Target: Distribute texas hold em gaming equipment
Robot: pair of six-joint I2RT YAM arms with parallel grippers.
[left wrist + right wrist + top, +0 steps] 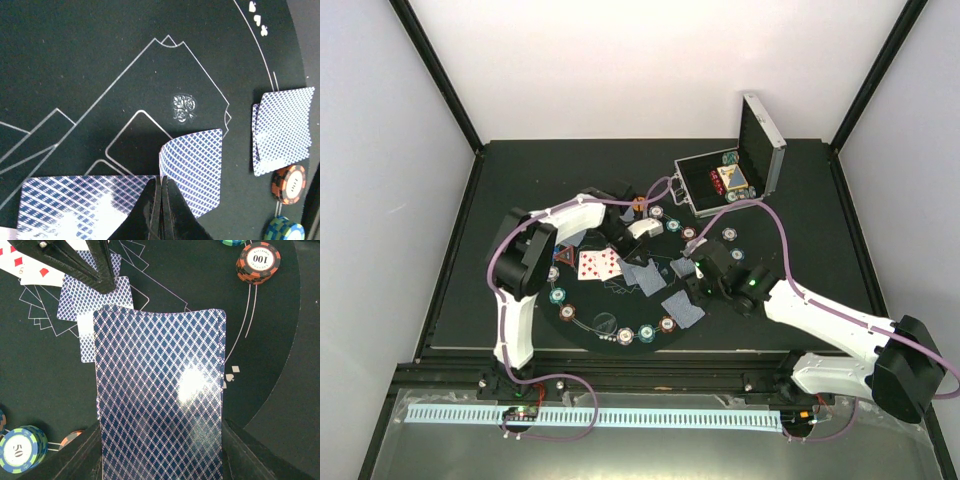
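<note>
My left gripper (161, 181) is shut on the edge of a blue-backed playing card (195, 160), which curls up off the black mat (100, 65). In the top view this gripper (632, 252) hangs over the mat's middle. My right gripper (160, 440) is shut on a card (160, 390), held flat between its fingers (240, 450). It sits right of centre (692, 268). Face-down cards (682, 308) and face-up red cards (598, 264) lie on the mat. Poker chips (257, 262) ring the mat's rim. A red triangle marker (564, 257) lies at the left.
The silver case (730, 180) stands open at the back right with chips inside. A face-down pair of cards (282, 130) lies beside a red-brown chip (289, 184) and a teal chip (285, 229). The two arms nearly meet over the mat's centre.
</note>
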